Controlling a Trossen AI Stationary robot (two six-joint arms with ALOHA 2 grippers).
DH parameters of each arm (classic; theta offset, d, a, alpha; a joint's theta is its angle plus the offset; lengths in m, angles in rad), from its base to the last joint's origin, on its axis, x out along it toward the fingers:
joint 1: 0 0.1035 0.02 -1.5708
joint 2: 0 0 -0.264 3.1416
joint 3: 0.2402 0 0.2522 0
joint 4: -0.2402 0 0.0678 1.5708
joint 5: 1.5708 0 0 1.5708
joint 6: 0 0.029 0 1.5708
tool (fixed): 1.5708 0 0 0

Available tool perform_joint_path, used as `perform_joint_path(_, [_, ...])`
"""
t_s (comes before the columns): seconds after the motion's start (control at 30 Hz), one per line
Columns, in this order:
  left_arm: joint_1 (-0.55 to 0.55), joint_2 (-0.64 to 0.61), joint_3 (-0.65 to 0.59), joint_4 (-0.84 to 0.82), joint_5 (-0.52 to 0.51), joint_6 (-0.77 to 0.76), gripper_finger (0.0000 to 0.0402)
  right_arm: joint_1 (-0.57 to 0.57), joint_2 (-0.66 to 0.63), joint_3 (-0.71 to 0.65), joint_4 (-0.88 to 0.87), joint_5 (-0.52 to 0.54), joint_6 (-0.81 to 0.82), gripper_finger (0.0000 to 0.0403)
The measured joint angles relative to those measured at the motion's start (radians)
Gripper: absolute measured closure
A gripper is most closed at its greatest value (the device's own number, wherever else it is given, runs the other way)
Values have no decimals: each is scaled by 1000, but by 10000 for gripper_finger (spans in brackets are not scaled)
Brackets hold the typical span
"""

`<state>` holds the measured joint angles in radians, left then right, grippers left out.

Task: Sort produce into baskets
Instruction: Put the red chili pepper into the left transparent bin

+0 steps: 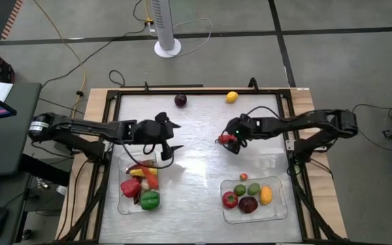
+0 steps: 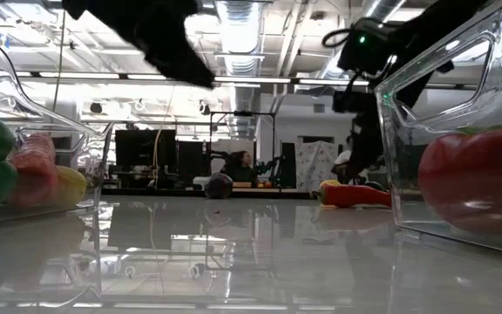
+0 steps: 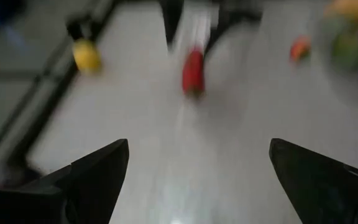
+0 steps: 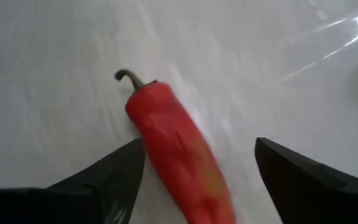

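A red chili pepper [image 4: 166,137] with a curled stem lies on the table's middle right [image 1: 224,139]. My right gripper [image 4: 199,186] hangs over it, open, pointing down, with one finger on each side of the pepper [image 2: 356,194]. My left gripper [image 1: 177,136] hovers open above the bare table, beyond and to the right of the left basket [image 1: 124,204], which holds red, yellow and green peppers. It faces the chili [image 3: 192,71] across the table with nothing between its fingers [image 3: 197,180]. The right basket [image 1: 281,209] holds a tomato, limes, a dark piece and a yellow piece. My right gripper has one finger [image 4: 114,177] right beside the chili's side [image 4: 146,146]; whether it touches I cannot tell. The other finger stands clear of it. The chili lies flat on the table along the gap between the fingers.
A dark purple piece [image 1: 180,100] and a yellow lemon [image 1: 231,96] lie near the table's far edge. The white tabletop between the two baskets is bare. A black frame [image 1: 114,95] runs round the table.
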<state>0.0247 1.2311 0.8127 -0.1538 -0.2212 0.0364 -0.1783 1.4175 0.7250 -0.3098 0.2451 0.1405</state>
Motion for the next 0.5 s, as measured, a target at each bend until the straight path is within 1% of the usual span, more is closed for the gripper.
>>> perform_joint_path(0.07, [9,-26,-4,71,8,40,25,-19,23,0,7,-34,-10,86])
perform_joint_path(0.13, [16,-57,-4,132,18,77,25,-29,45,0,6,-37,-14,101])
perform_joint_path(0.23, [23,-92,-4,174,35,102,25,-33,78,0,-3,-38,-17,120])
perform_joint_path(0.4, [28,-82,-5,112,61,77,25,-33,112,0,-6,-38,-43,136])
perform_joint_path(0.5, [22,-69,-5,69,60,55,25,-33,124,1,8,-38,-59,154])
